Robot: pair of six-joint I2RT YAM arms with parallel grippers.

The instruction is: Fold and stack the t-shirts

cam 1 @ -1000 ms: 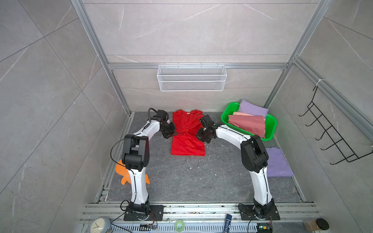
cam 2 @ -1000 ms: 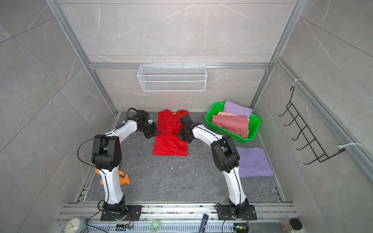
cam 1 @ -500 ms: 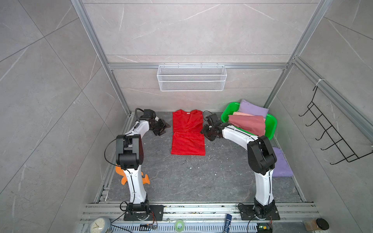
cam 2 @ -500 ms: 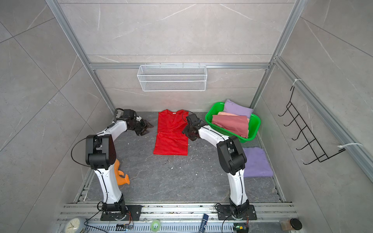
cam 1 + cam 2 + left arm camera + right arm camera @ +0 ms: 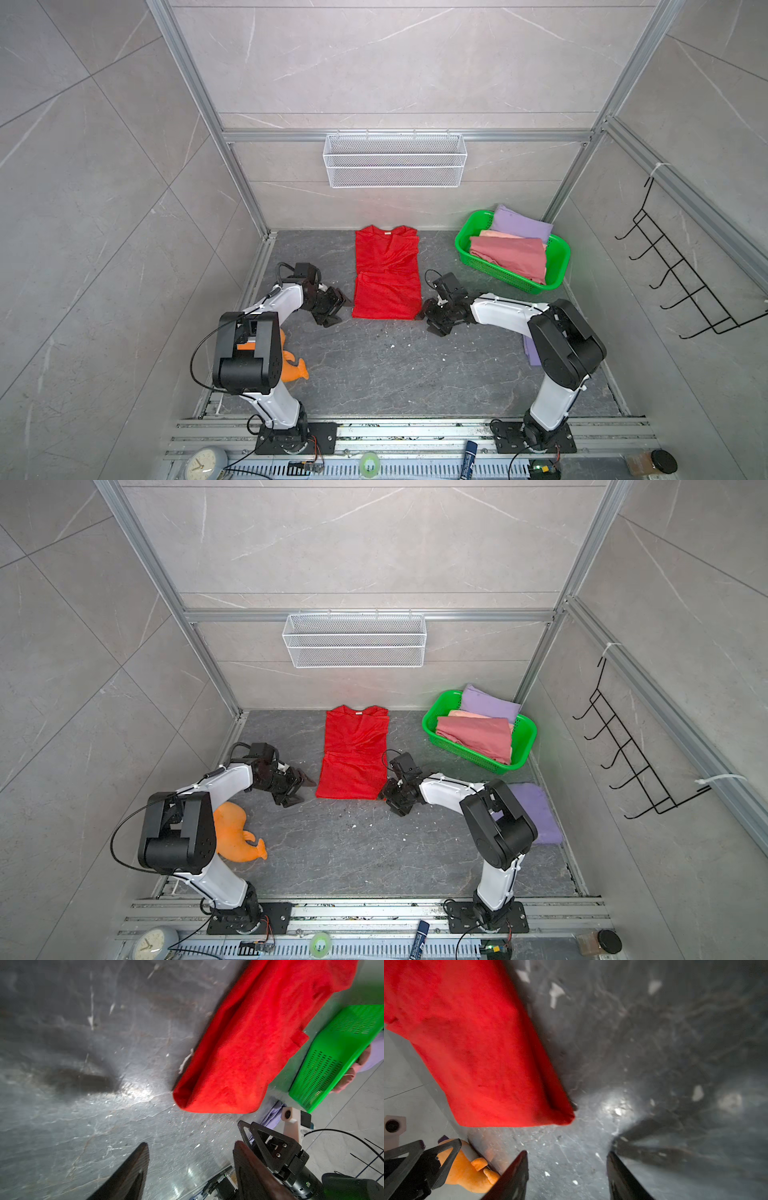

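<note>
Left gripper: your left gripper [image 5: 338,308] [image 5: 191,1145] sits low over the dark grey stone table [image 5: 374,374], its fingers spread with nothing between them.
Right gripper: your right gripper [image 5: 428,318] [image 5: 568,1152] is also low over the table, spread wide and holding nothing.
Red shirt: the bright red cloth t-shirt [image 5: 386,274] [image 5: 355,754] lies flat between your two grippers, folded into a long narrow strip. Each near hem corner is just ahead of a gripper's tips.
Writing: a small white neck tag [image 5: 387,234] sits at the collar, the end far from both grippers. It is too small to read.
Basket: the green plastic mesh basket [image 5: 498,275] stands beyond your right gripper on its outer side. It holds a dusty rose t-shirt [image 5: 511,257], a pale peach t-shirt [image 5: 494,235] and a lavender t-shirt [image 5: 519,220].
Folded shirt: a folded lavender t-shirt [image 5: 536,808] lies behind your right gripper, partly hidden by that arm.
Toy: the orange plush toy [image 5: 237,837] lies behind your left gripper.
</note>
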